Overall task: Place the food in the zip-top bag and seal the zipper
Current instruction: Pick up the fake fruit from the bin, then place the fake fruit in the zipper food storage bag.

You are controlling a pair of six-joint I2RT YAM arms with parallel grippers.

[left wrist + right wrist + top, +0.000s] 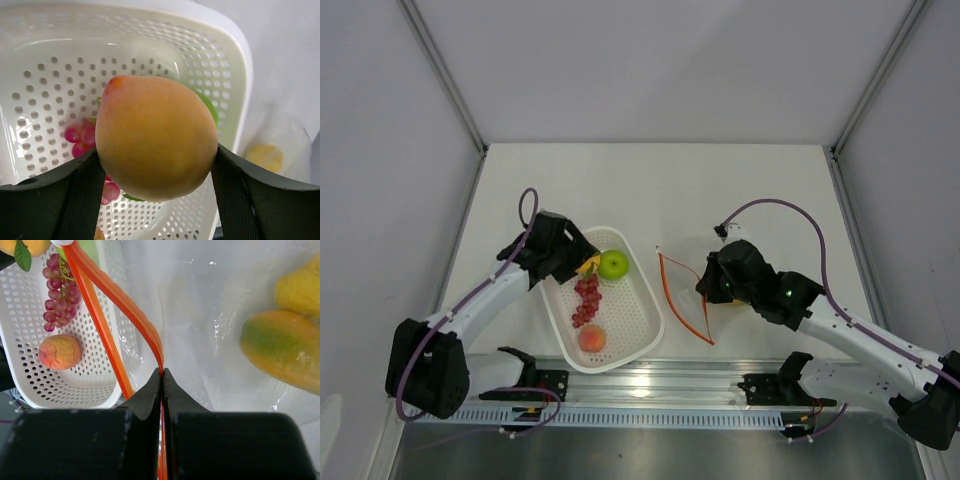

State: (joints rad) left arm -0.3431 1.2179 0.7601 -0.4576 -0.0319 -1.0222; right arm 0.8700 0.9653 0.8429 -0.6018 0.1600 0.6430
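My left gripper (584,264) is shut on a yellow-orange round fruit, the orange (156,135), and holds it just above the far end of the white basket (658,318). The green apple (613,264), dark red grapes (586,300) and peach (591,339) lie in the basket. The clear zip-top bag (686,275) lies right of the basket with its mouth open. My right gripper (162,371) is shut on one red-orange zipper strip (127,310) and holds that lip up. The mango (280,350) and yellow pear (300,287) lie inside the bag.
The perforated basket wall (220,75) is close behind and below the held fruit. The bag with the pear in it shows at the right in the left wrist view (272,150). A metal rail (650,380) runs along the near table edge.
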